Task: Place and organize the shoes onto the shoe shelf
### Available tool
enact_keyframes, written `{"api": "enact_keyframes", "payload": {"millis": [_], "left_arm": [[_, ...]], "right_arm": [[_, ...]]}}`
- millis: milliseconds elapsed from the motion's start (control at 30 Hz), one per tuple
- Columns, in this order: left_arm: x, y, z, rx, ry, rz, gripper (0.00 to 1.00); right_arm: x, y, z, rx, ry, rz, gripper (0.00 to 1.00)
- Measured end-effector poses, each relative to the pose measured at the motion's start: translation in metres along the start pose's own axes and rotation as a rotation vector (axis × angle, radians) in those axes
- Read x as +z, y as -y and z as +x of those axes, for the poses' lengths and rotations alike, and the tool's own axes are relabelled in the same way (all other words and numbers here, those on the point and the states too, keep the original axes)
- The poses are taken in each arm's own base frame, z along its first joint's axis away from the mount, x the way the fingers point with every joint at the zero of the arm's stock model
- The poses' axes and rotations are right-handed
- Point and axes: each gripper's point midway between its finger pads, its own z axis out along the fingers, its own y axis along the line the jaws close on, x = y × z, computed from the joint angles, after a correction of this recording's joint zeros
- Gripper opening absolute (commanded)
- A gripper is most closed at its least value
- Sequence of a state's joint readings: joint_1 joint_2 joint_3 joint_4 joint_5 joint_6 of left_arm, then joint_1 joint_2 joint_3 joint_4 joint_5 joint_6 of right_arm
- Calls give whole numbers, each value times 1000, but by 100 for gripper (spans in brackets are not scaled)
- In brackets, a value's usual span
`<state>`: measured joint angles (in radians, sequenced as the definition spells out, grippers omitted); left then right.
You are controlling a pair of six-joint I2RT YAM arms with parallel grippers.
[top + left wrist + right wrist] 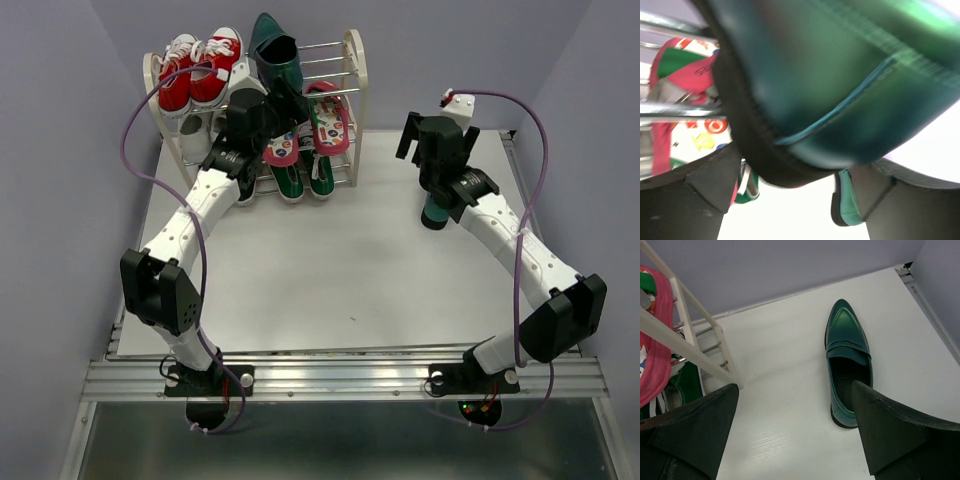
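Note:
One glossy teal dress shoe [274,52] leans toe-up on the top tier of the shoe shelf [357,70]. My left gripper [283,100] is at its heel end. In the left wrist view the shoe [840,75] fills the frame, and the gripper [792,192] stands open, its fingers spread either side of the dark sole. The other teal shoe [847,365] lies on the table with my right gripper [795,410] open above it. Pink-red flip-flops [330,122] sit on the middle tier and green sneakers [304,178] on the bottom one.
Red sneakers [200,70] fill the left of the top tier. White sneakers [195,125] show below them, partly behind my left arm. The second teal shoe [435,214] peeks out under my right arm. Grey walls close the back and sides.

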<state>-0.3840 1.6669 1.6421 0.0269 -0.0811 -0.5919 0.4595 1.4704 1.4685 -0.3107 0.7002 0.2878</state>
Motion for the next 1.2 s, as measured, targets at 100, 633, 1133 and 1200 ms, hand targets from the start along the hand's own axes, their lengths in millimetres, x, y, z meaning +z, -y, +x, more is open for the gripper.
{"api": "enact_keyframes", "payload": {"millis": [100, 633, 1133, 1200], "left_arm": [[-8, -10, 6, 5, -16, -20, 99], [-76, -32, 44, 39, -129, 16, 99], [-156, -95, 97, 10, -213, -130, 99], [-156, -97, 98, 9, -216, -140, 99]], "right_arm": [[-1, 1, 9, -1, -26, -5, 100], [18, 76, 99, 17, -282, 115, 100], [72, 111, 209, 21, -539, 173, 100], [79, 109, 212, 39, -538, 154, 100]]}}
